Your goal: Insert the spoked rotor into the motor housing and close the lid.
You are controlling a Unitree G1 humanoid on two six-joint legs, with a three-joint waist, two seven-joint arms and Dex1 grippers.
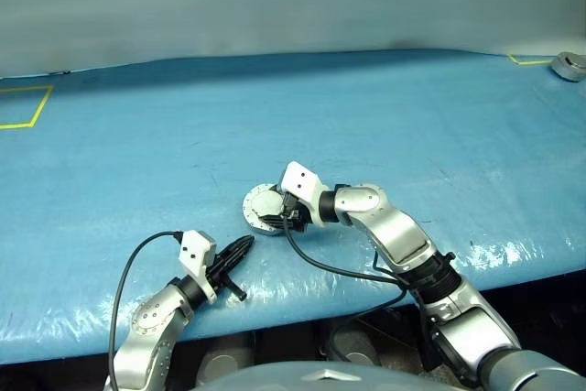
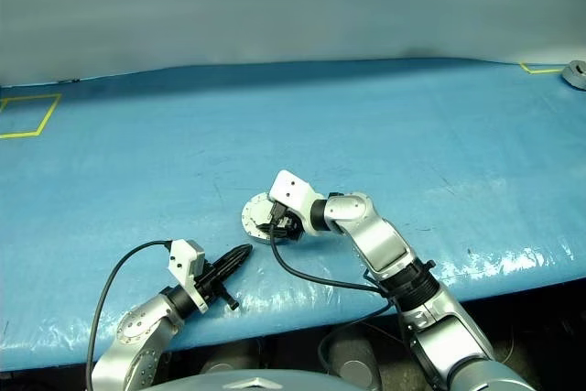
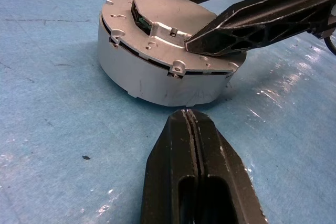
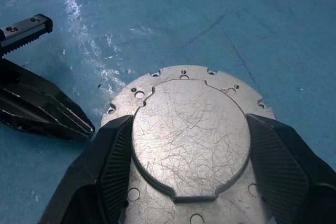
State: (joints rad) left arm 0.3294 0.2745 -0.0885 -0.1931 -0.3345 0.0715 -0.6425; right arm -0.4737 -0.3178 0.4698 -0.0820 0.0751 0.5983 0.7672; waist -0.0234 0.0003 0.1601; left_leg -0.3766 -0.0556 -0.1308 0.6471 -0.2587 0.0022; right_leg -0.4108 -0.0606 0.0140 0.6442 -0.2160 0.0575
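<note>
The motor housing (image 1: 259, 211) sits on the blue table near its front edge, a round silver-grey body (image 3: 157, 80). The lid (image 4: 189, 135) lies flat on top of it, plain scratched grey face up. My right gripper (image 4: 190, 121) reaches down over the lid, and its two black fingers clasp the raised round centre plate from both sides. One right finger (image 3: 262, 22) lies across the lid top. My left gripper (image 1: 242, 245) is shut, empty, low over the table, its tip (image 3: 186, 116) pointing at the housing wall a short way off. The spoked rotor is hidden.
A yellow tape square (image 1: 23, 107) marks the far left of the table, and a grey object (image 1: 568, 66) lies at the far right corner by more yellow tape. Black cables hang from both wrists over the table's front edge (image 1: 302, 313).
</note>
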